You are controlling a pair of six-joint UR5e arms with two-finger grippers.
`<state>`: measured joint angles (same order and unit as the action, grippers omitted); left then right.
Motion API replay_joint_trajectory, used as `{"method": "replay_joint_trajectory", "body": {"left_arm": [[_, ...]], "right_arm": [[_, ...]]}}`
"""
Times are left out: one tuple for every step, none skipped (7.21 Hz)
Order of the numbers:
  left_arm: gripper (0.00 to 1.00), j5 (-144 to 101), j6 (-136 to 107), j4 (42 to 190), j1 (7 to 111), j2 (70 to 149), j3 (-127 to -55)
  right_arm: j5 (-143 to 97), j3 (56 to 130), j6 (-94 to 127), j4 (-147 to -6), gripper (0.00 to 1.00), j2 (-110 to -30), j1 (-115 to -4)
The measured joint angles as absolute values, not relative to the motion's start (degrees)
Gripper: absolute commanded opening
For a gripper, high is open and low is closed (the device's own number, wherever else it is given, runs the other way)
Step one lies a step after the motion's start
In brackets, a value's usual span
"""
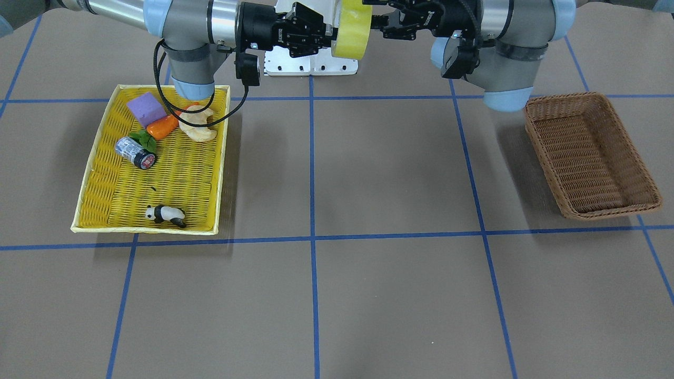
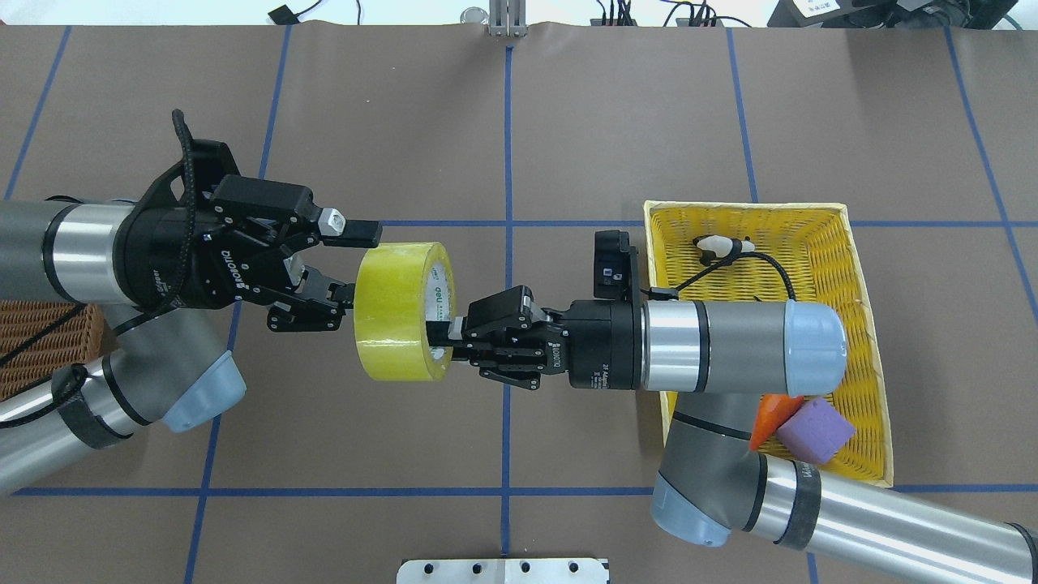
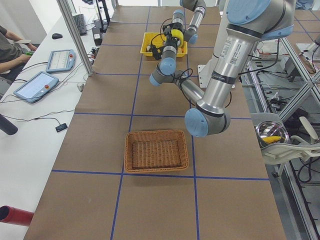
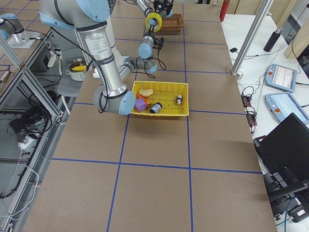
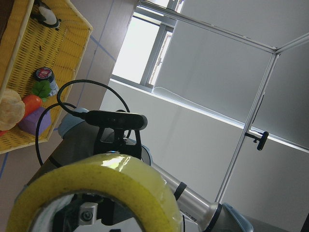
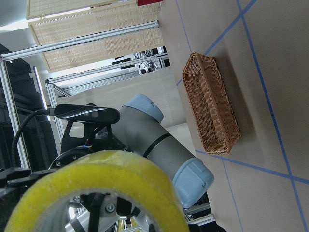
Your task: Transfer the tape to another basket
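Brown table (image 1: 389,173) with blue grid lines (image 1: 311,158) carries a yellow tray (image 1: 174,179) and a wicker basket (image 1: 590,152)

In the overhead view we see only a corner of the basket (image 2: 45,337), well to the left of the tape (image 2: 397,312): the left arm covers it and the picture's edge cuts it. To the right of the tape, the right arm hides the near part of the yellow tray (image 2: 746,209), so the carrot (image 2: 770,418) and the purple block (image 2: 815,430) show only in part. The fingertips of the right gripper (image 2: 444,339) are partly hidden at the tape's core. The front-facing view cuts the tape at the top, and both wrist views cut it at the bottom.
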<state>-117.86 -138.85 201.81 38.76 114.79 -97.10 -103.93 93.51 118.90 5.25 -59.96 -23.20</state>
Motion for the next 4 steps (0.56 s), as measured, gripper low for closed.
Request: {"method": "replay_joint_trajectory", "body": {"left_arm": [[0.00,-117.9,-138.9,201.9,38.7,114.8,-97.2],[0.00,-117.9,-138.9,201.9,38.7,114.8,-97.3],[0.00,-117.9,-138.8,201.9,38.6,114.8,-97.5],[0.00,-117.9,-138.8,201.8,38.6,114.7,-97.9]], "right_arm": [[-103.8,93.5,118.9,5.7,0.99,-60.0,-23.2],[-103.5,93.4,119.2,5.9,1.00,-60.0,-23.2],[-102.9,93.4,119.9,6.0,1.00,-60.0,-23.2],[-102.6,93.3,120.3,6.1,1.00,-60.0,-23.2]]}}
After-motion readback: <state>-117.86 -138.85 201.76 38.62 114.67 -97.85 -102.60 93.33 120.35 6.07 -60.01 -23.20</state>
